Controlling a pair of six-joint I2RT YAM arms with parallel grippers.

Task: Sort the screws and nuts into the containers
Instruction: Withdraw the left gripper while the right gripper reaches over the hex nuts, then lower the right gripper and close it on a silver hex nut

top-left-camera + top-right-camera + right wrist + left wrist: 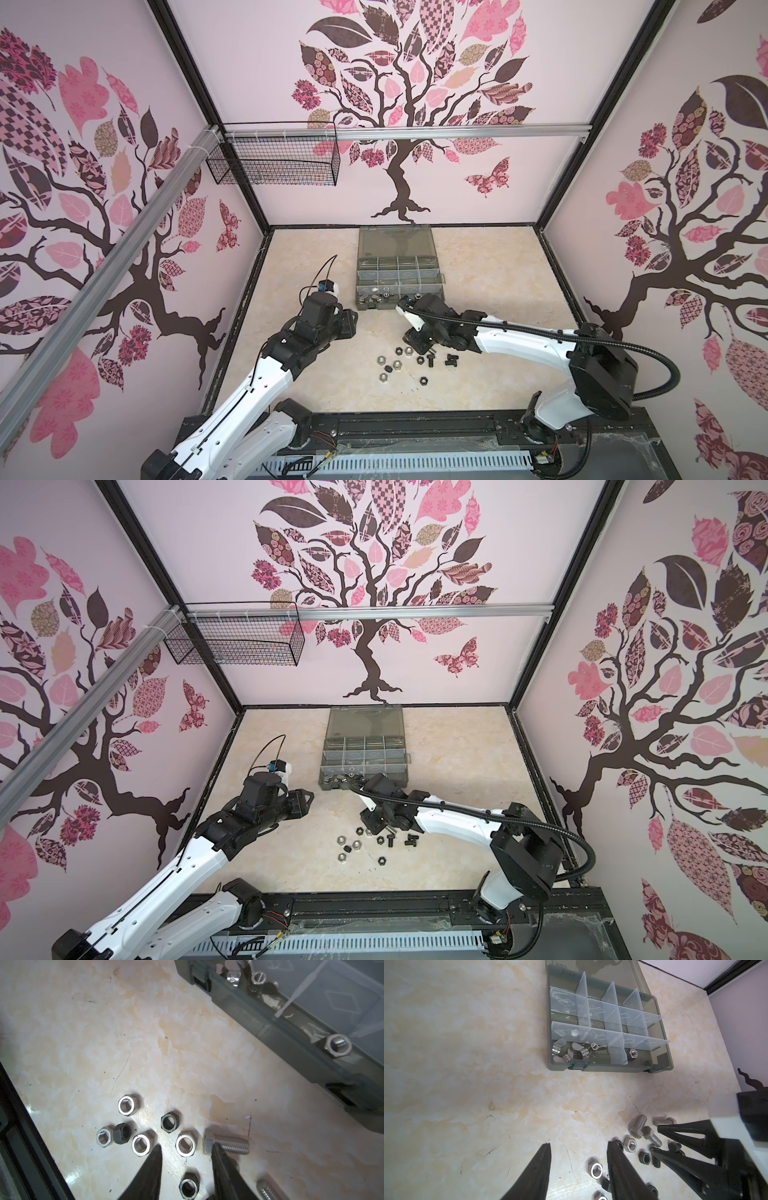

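Lower middle of the right wrist view: four silver nuts (127,1104), three black nuts (170,1122). Lower right of the left wrist view: three silver bolts (638,1128). One case (602,1068), holding one hex nut (632,1054); its wing nuts (576,1051) overlap, count unclear.

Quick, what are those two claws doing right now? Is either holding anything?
Left gripper: open, holding nothing.
Right gripper: open, holding nothing.

Bare table (490,291) runs along the left and right edges. The open organiser case (395,243) blocks the middle of the far edge; loose nuts (397,365) and screws (431,360) crowd the near middle.
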